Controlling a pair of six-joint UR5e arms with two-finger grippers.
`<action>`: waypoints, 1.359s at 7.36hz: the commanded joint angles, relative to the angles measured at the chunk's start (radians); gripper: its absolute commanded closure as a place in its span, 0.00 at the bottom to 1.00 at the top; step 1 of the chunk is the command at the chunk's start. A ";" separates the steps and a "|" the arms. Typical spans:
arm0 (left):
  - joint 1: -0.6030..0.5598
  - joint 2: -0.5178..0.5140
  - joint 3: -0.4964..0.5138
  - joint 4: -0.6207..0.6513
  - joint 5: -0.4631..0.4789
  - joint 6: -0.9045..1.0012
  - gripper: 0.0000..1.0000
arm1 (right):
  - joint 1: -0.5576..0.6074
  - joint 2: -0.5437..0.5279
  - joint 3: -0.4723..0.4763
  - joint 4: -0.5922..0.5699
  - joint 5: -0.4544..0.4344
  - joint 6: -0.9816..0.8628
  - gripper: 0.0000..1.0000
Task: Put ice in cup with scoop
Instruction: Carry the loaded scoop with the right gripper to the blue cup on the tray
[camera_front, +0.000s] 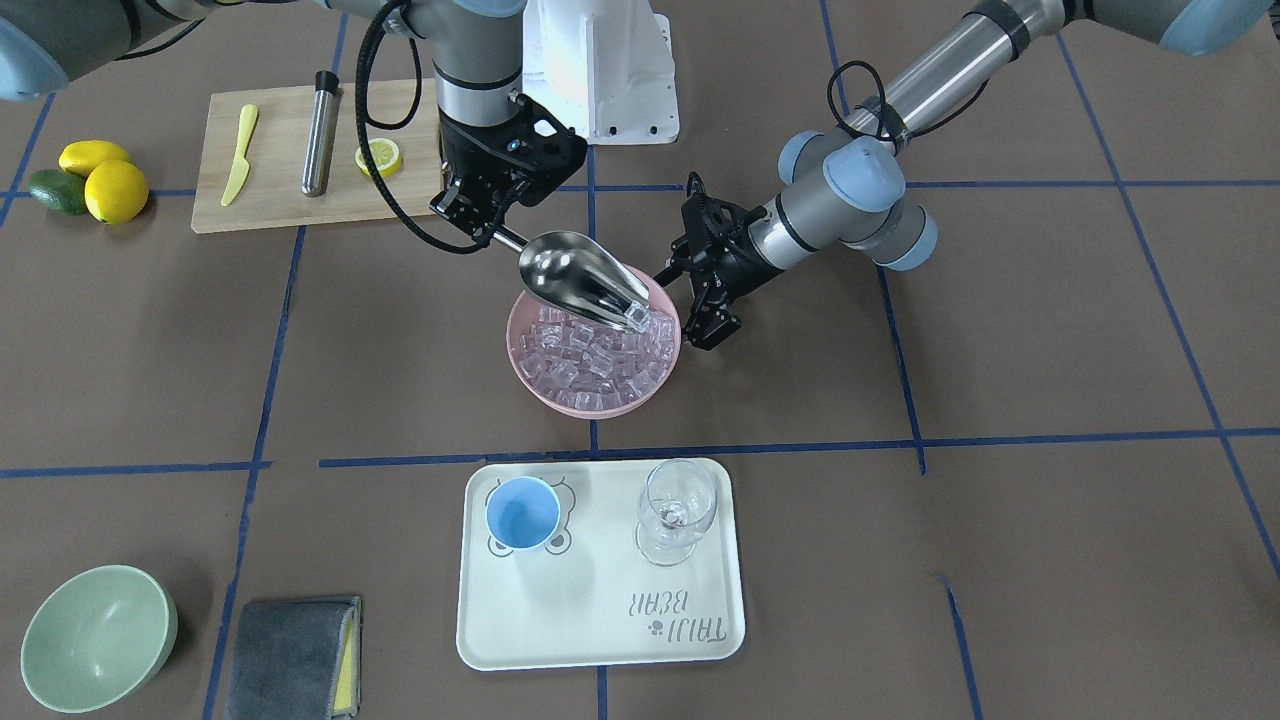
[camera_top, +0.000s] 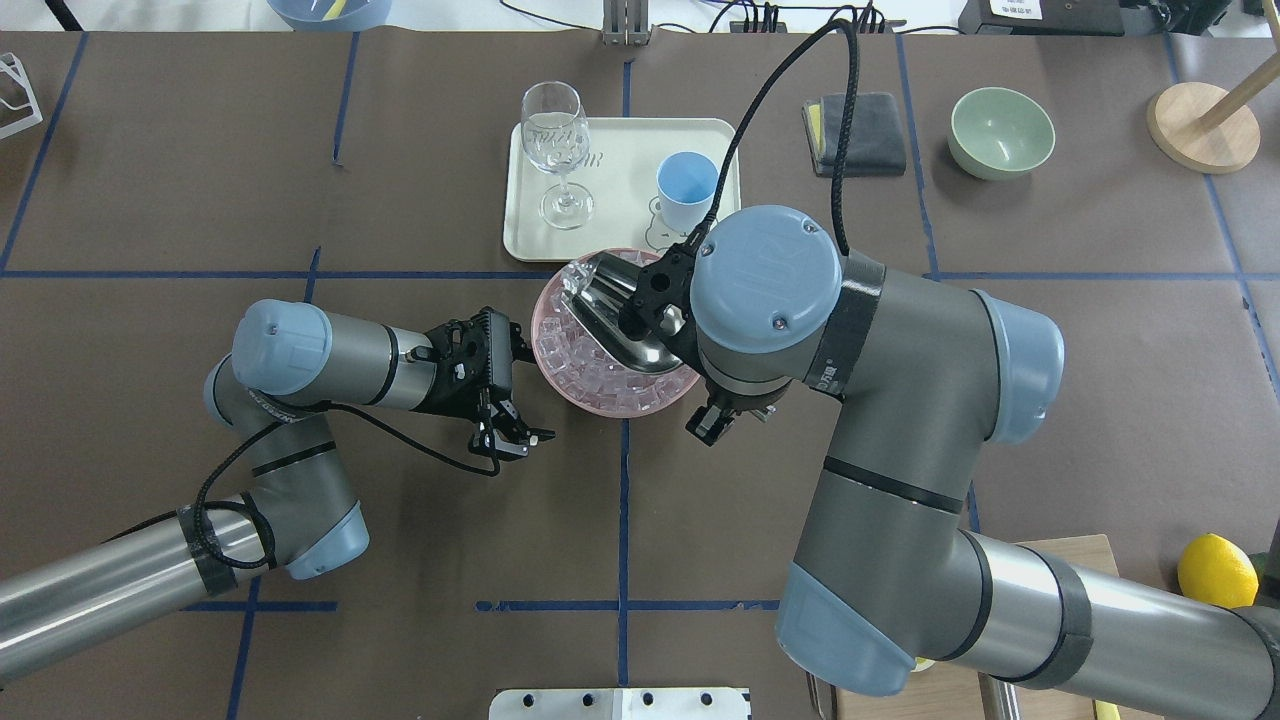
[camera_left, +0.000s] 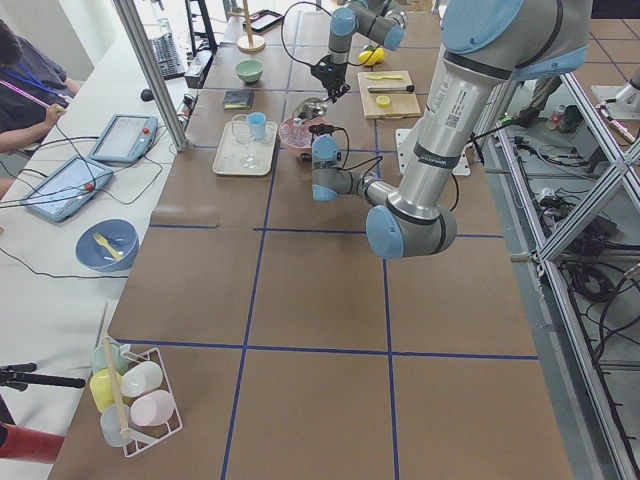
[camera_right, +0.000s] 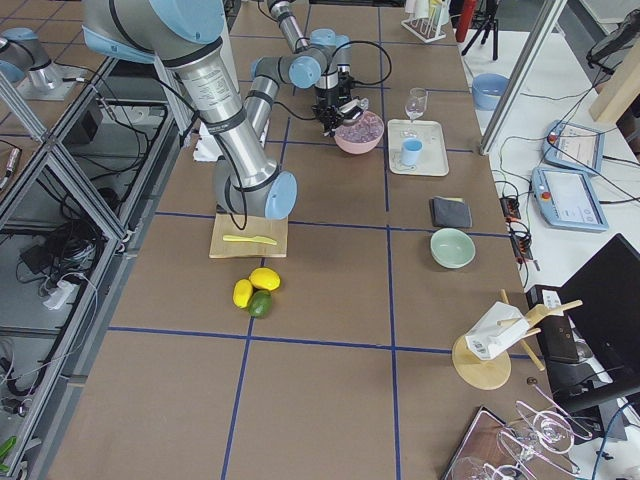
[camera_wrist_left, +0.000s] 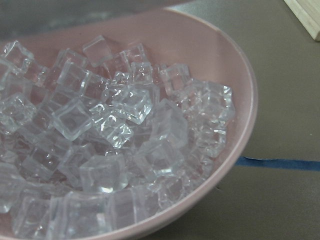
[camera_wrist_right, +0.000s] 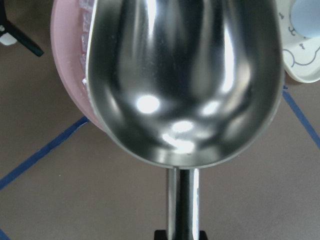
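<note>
The right gripper (camera_front: 494, 230) clamps the scoop (camera_front: 580, 272) by its handle, nose dipping at the ice (camera_front: 600, 362) in the pink bowl (camera_front: 590, 407), centre frame; the trough looks empty. The left gripper (camera_front: 692, 300) sits beside the rim, fingers apart. Next: dig, level off, carry to the cup (camera_front: 522, 512), lower centre.

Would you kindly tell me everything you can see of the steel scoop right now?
The scoop is shiny stainless steel, with a deep rounded trough and a thin straight handle. The right gripper holds the handle's end in its fingers. The scoop slants mouth-down over the pink bowl, its lip at the ice, one cube at the lip. The trough's rear, in the right wrist view, looks bare.
</note>
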 joint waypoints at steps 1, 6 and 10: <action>0.000 0.000 0.000 0.000 0.000 0.000 0.00 | 0.030 -0.003 0.014 0.037 0.002 0.059 1.00; 0.000 -0.002 -0.001 0.000 0.000 0.000 0.00 | 0.195 0.017 -0.100 -0.002 0.111 -0.003 1.00; 0.000 -0.002 -0.001 0.000 0.000 0.000 0.00 | 0.318 0.172 -0.322 -0.182 0.206 -0.228 1.00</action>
